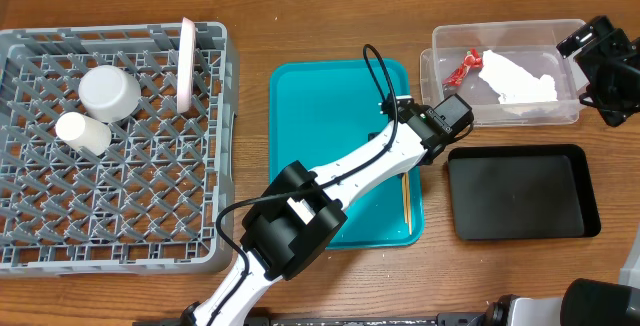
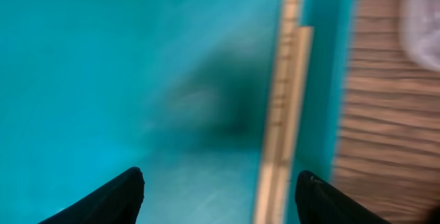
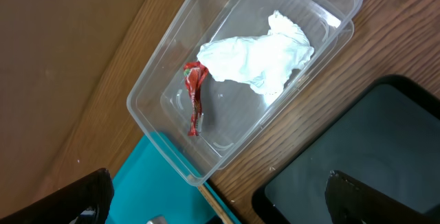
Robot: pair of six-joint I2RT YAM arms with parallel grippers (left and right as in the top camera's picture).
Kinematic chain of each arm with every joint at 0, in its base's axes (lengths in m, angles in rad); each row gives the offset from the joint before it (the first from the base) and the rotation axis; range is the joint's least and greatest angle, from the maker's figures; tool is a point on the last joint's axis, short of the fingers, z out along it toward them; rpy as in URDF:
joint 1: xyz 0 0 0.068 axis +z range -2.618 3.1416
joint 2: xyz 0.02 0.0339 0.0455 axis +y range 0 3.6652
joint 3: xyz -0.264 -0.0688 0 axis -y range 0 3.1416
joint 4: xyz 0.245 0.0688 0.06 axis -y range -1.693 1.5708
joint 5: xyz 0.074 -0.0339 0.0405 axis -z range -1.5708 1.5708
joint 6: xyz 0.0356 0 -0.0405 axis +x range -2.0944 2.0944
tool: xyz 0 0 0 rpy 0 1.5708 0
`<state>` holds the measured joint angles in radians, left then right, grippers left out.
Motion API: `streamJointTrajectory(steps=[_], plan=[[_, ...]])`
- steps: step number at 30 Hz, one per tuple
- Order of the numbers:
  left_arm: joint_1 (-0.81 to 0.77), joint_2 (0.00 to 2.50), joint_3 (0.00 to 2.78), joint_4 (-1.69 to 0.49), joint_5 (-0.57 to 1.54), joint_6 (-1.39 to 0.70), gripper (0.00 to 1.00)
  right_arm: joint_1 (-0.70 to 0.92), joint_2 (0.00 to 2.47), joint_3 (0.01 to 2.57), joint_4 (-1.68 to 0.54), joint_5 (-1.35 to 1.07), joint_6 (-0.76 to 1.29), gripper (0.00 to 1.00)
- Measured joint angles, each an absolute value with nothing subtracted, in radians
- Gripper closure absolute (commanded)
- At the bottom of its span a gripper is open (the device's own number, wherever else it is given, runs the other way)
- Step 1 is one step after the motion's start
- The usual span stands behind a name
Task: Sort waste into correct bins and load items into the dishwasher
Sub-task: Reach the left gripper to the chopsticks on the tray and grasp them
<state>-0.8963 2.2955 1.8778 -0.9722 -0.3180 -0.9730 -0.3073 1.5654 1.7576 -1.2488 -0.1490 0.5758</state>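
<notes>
Fingertips (image 2: pixel 110 196) of the left gripper (image 2: pixel 218 200) stood spread with nothing between them, low over the large teal plastic serving tray (image 2: pixel 103 59). The pair of thin wooden chopsticks (image 2: pixel 285 114) lay just inside its 3 o'clock rim. Towards 2 o'clock, the right gripper (image 3: pixel 220 203) hung with jaws wide apart and empty above the clear rectangular plastic tub (image 3: pixel 148 93), which held the crumpled shiny red wrapper (image 3: pixel 195 93) and the crumpled white paper napkin (image 3: pixel 258 59). At 4 o'clock the shallow black rectangular tray (image 3: pixel 357 148) showed nothing in it. Far off at 9 o'clock, the square grey lattice dish rack (image 1: pixel 120 216) carried a small white cup (image 1: pixel 82 133), an upturned white bowl (image 1: pixel 108 92) and a pinkish-white plate (image 1: pixel 186 64) on edge. I judged the sorting mostly done, though a second bowl, rice and scrap were nowhere visible. Room looked tight by the tray's raised rim and the tub, while the tray's middle lay open.
</notes>
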Motion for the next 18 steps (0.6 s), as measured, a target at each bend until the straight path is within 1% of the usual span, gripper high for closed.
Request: streamJointTrajectory(steps=[3,5,10,18], plan=[[-0.896,2.302,1.878,-0.938,-0.296,-0.919,0.28,-0.307,1.565,1.758,-1.249,-0.149,0.576,0.0],[-0.896,2.311,1.878,-0.934,-0.286,-0.897,0.3,-0.307,1.565,1.758,-1.248,-0.149,0.576,0.0],[-0.894,2.326,1.878,-0.938,-0.274,-0.867,0.39,-0.307,1.565,1.758,-1.249,-0.149,0.576,0.0],[-0.853,2.326,1.878,-0.942,-0.233,-0.854,0.38,-0.307,1.565,1.758,-1.249,-0.149,0.576,0.0]])
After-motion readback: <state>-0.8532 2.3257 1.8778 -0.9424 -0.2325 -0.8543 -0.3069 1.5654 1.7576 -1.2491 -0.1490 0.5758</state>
